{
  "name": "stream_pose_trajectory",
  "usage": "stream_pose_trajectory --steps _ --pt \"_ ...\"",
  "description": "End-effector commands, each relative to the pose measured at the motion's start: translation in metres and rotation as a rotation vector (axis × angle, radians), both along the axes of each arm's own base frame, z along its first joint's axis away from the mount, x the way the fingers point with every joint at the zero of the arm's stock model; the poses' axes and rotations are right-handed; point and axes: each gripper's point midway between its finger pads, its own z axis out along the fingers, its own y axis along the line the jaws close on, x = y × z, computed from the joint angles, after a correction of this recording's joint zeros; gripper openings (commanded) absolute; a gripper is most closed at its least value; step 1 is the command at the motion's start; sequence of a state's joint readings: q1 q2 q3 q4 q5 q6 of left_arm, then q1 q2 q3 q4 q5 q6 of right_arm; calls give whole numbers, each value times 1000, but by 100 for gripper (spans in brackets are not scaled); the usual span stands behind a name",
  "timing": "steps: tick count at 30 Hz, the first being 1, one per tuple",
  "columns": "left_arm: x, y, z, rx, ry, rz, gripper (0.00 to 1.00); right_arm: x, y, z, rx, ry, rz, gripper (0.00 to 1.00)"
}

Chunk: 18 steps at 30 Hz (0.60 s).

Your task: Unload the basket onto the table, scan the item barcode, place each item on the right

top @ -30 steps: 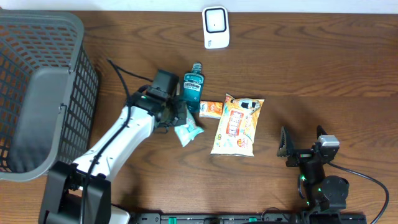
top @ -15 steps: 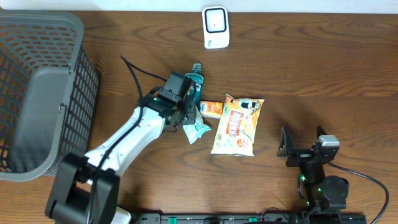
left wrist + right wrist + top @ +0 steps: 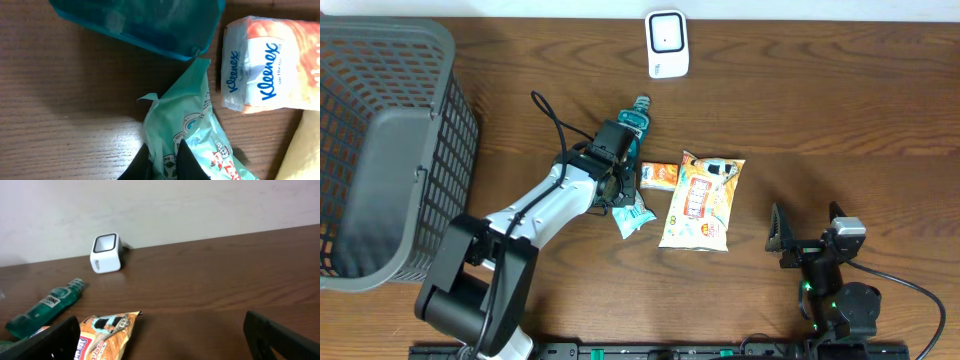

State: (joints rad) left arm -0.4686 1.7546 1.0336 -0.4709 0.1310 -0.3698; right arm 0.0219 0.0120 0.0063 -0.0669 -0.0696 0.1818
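The item in hand is a light green crinkly packet with red print, lying on the table. My left gripper is shut on its near edge, the film pinched between the two black fingertips. From overhead the left gripper sits just below the teal mouthwash bottle, with the packet trailing to its lower right. A white barcode scanner stands at the table's back edge, also in the right wrist view. My right gripper rests open at the front right, holding nothing.
A small Kleenex tissue pack lies right beside the packet, and an orange snack bag lies beyond it. The mouthwash bottle lies close above the packet. A large grey mesh basket fills the left side.
My left gripper has come down toward the table, lowering the green packet with it. The right arm has not moved.
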Motion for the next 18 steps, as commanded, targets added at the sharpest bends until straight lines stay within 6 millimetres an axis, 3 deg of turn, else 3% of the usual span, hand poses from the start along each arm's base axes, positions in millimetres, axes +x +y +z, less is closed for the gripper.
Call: stream_pose_trajectory --steps 1,3,4,6,9,15,18 --pt "7 -2 27 -31 -69 12 17 0 0 0 -8 -2 -4 99" --pt "9 -3 41 -50 -106 12 35 0 0 0 -8 -2 -3 99" --pt "10 -4 51 -62 -129 12 53 0 0 0 -8 -2 -3 99" --pt "12 -4 71 -87 -181 12 80 0 0 0 -8 -2 -3 99" --pt "14 -5 103 -121 -270 -1 95 0 0 0 -8 -2 -3 99" --pt "36 8 195 -102 -624 -35 98 0 0 0 -8 -2 -3 99" --pt "45 26 259 -74 -840 22 98 0 0 0 -8 -2 -3 99"
